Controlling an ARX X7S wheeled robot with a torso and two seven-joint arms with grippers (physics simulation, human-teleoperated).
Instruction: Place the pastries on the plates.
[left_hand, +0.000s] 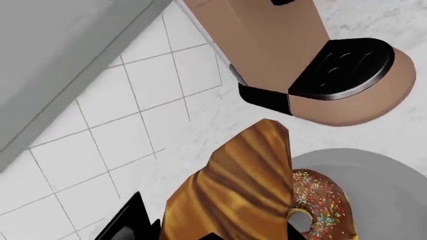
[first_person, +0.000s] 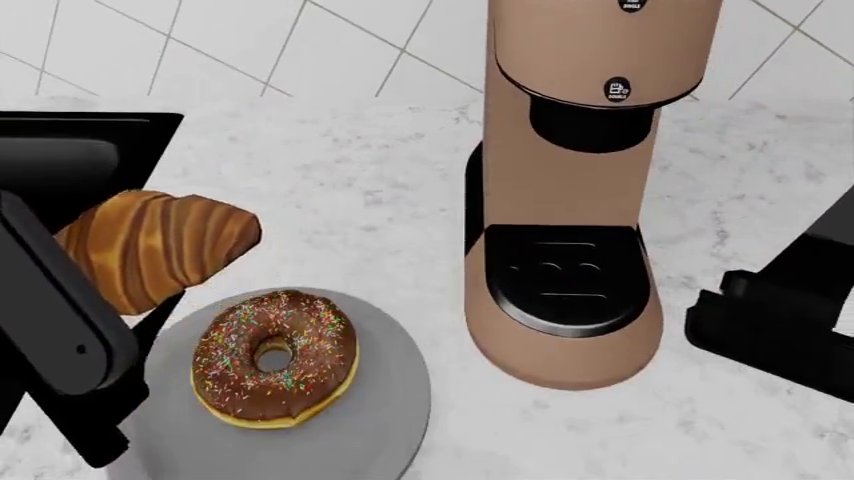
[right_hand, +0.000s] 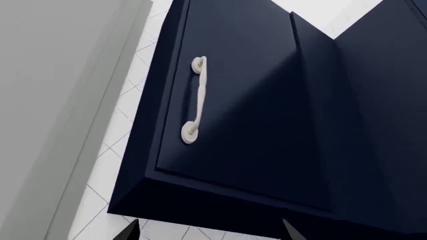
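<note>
the croissant (first_person: 150, 245) is gripped in the left gripper (left_hand: 193, 232) jaws, raised above the white marbled table (first_person: 334, 190). the donut (first_person: 274, 357) lies on the grey plate (first_person: 380, 420) at the table's near edge, beside a tan coffee machine (first_person: 574, 180). white tiled wall (first_person: 267, 40) behind. right gripper (right_hand: 207, 231) jaws spread apart, facing a navy cabinet (right_hand: 267, 110).

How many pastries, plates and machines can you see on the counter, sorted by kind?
Pastries: 2, the donut and the croissant.
Plates: 1, the grey plate; the donut lies on it.
Coffee machines: 1, the brown coffee machine.
Total: 4
</note>
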